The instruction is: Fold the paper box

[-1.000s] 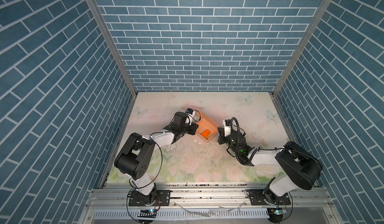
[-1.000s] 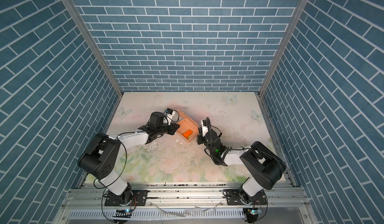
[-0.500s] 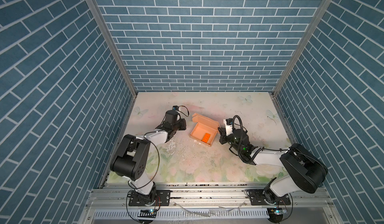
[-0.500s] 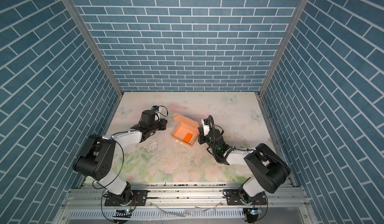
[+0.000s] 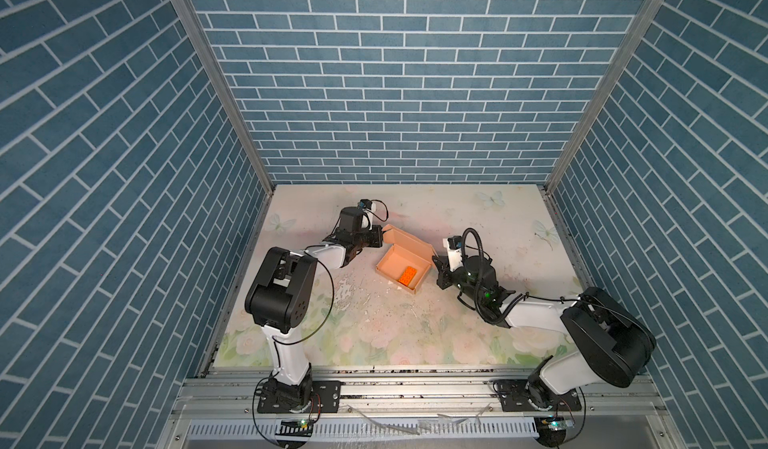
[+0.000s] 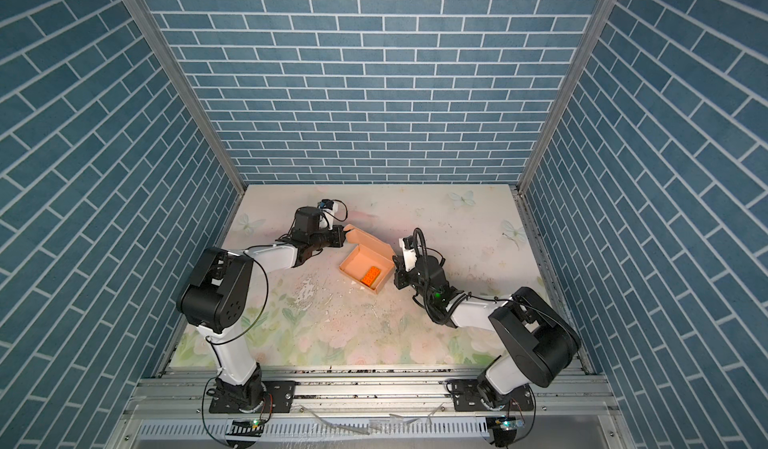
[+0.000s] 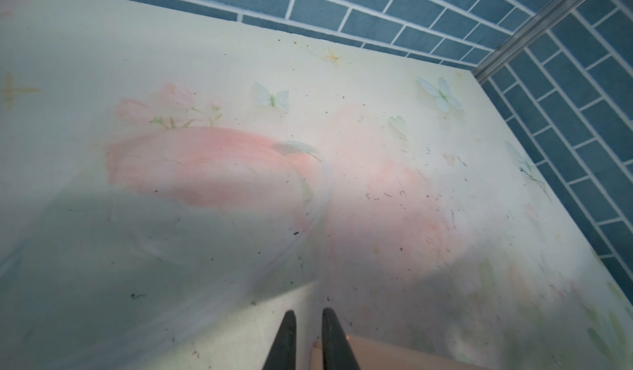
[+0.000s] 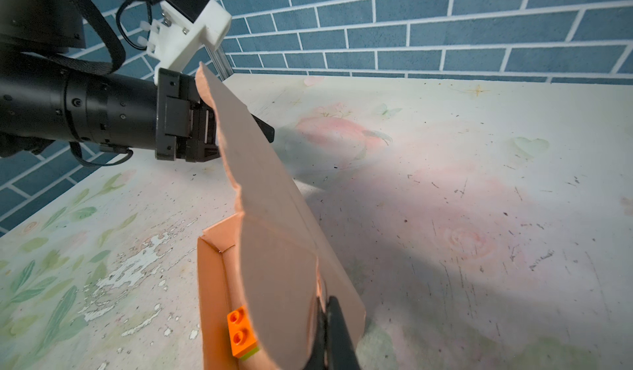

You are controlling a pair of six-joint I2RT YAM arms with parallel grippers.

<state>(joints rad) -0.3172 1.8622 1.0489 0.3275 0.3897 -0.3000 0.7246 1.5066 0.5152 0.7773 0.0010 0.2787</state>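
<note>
The peach-tan paper box (image 5: pixel 395 260) (image 6: pixel 358 260) sits mid-table as an open tray with its lid (image 8: pixel 274 214) standing up along the back. A small orange brick (image 5: pixel 407 276) (image 8: pixel 239 330) lies inside. My right gripper (image 5: pixel 436 260) (image 8: pixel 323 305) is shut on the lid's right end. My left gripper (image 5: pixel 380 235) (image 6: pixel 344 235) (image 7: pixel 310 313) lies at the lid's left end with only a narrow gap between its fingers. The cardboard edge shows between the two fingers. One left fingertip (image 8: pixel 267 130) pokes out behind the lid.
The floral mat has a flaked white patch (image 5: pixel 353 293) in front of the box. Blue brick walls (image 5: pixel 395 114) close the back and both sides, and a metal rail (image 5: pixel 415 388) runs along the front edge.
My left gripper drew back from the box to the left, then returned to the lid's left end. The lid now stands more upright. My right gripper has kept its hold.
</note>
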